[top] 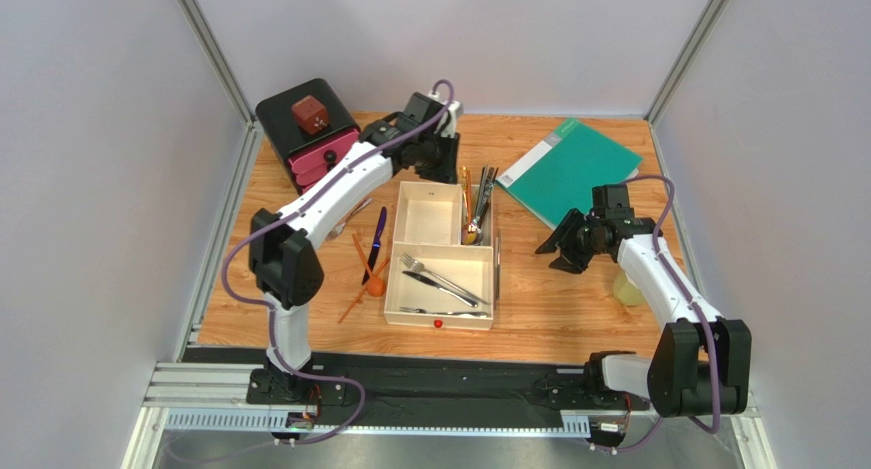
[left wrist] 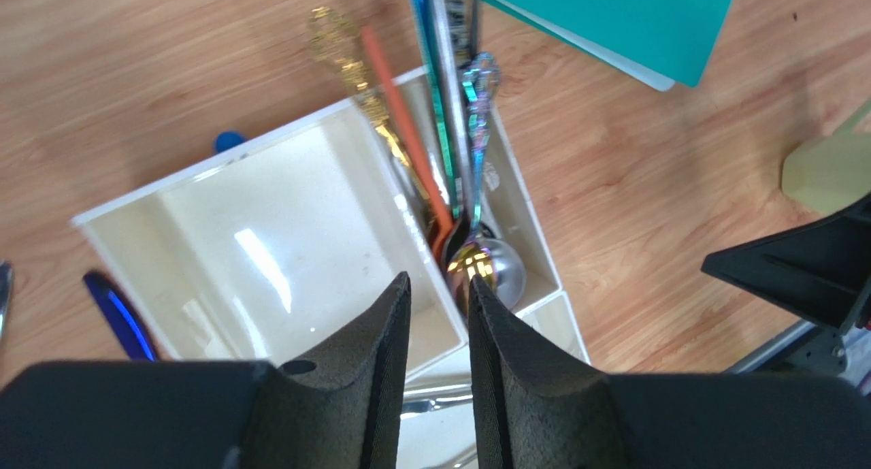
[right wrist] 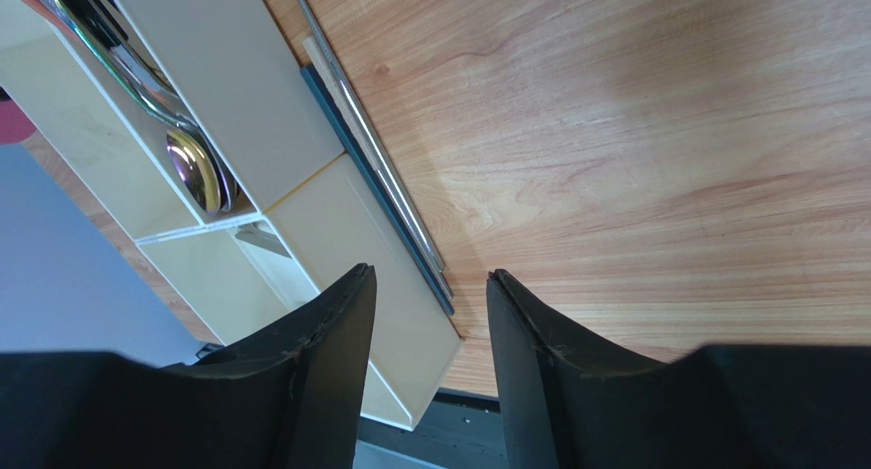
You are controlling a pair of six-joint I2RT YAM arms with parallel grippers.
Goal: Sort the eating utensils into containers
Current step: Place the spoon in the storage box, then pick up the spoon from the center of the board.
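The cream tray [top: 465, 321] sits mid-table, a red dot on its near rim. Its large near compartment holds silver forks and knives [top: 440, 282]. The narrow far-right compartment holds several spoons [left wrist: 491, 268], gold, orange and iridescent. The far-left compartment [left wrist: 307, 244] is bare. A blue-purple utensil [top: 378, 239], an orange spoon [top: 375, 282] and orange chopsticks lie left of the tray. My left gripper [left wrist: 440, 285] hovers over the divider beside the spoons, open, nothing between its fingers. My right gripper [right wrist: 429, 280] hangs open right of the tray, empty. Slim dark and silver sticks [right wrist: 378, 173] lie along the tray's wall [right wrist: 235, 91].
A black box with pink drawers [top: 307, 132] stands at the back left. A green folder [top: 572, 168] lies at the back right. A pale yellow cup [top: 626, 288] stands by the right arm, right of the tray.
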